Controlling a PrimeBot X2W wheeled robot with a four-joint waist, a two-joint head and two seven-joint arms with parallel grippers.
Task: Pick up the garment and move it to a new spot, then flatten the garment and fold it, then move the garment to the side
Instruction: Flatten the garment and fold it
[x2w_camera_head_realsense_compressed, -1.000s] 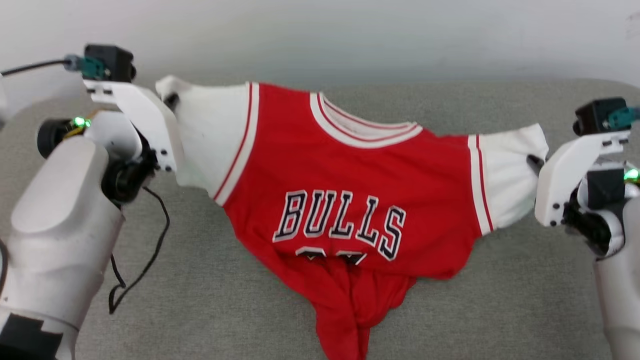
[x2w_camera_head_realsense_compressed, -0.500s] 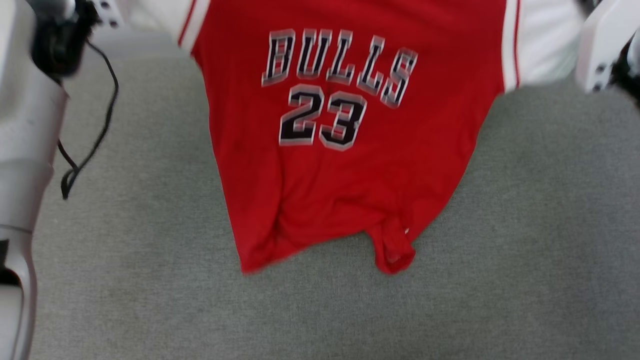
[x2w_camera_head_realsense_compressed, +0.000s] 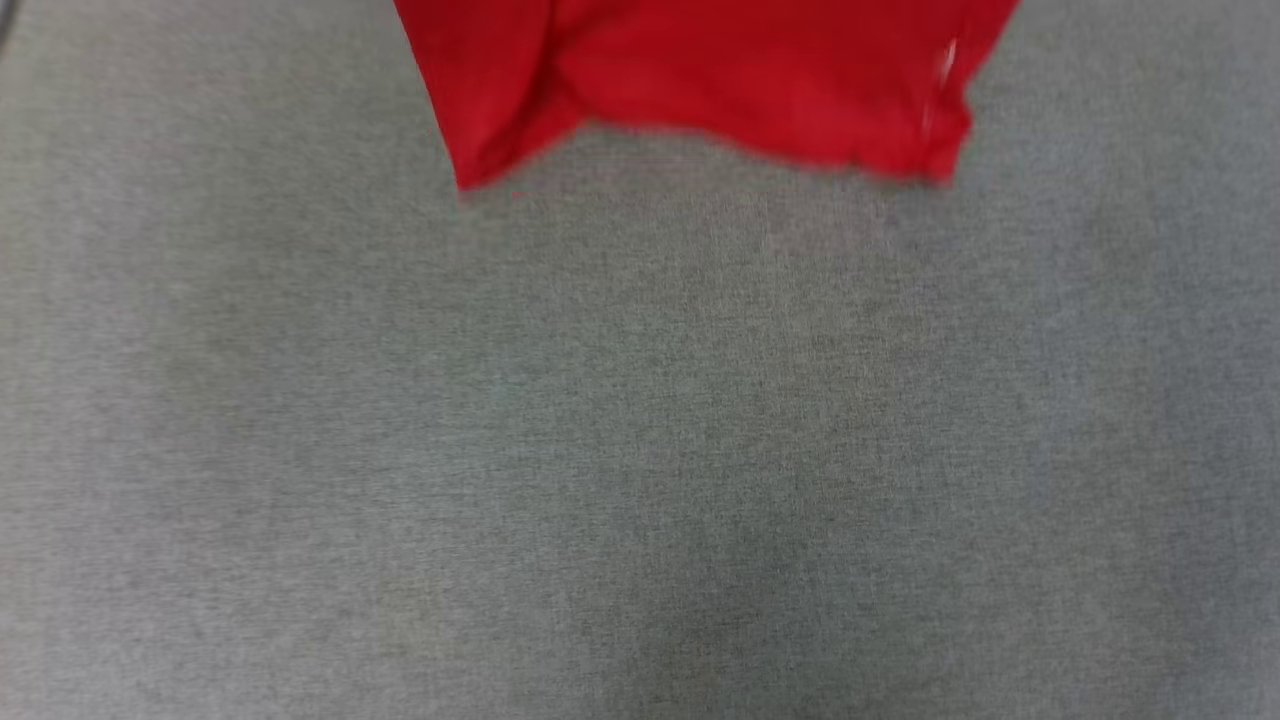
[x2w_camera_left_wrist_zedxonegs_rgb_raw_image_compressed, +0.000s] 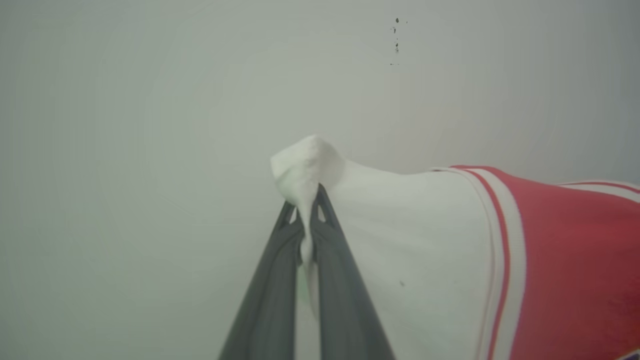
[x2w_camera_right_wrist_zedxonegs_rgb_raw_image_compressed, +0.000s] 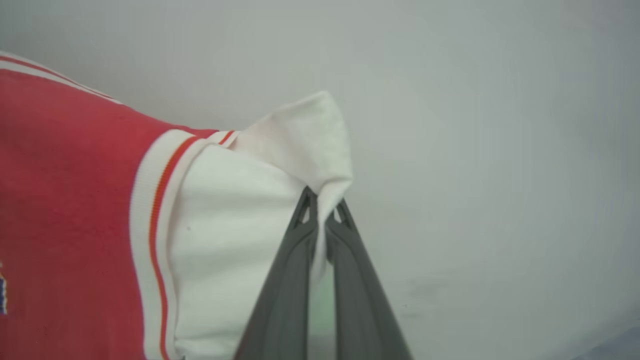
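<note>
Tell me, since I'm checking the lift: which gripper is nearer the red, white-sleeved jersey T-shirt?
Neither; they tie. The left gripper is shut on one white sleeve tip of the red jersey T-shirt, the right gripper on the other sleeve.

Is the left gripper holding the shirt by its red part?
No, the left gripper pinches the shirt by a white sleeve tip.

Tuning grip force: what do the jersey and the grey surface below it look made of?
Garment: soft matte knit, likely cotton or polyester; it bunches and drapes where pinched, with ribbed-looking striped trim. Grey surface: matte woven upholstery-like fabric; fine heathered weave shows.
</note>
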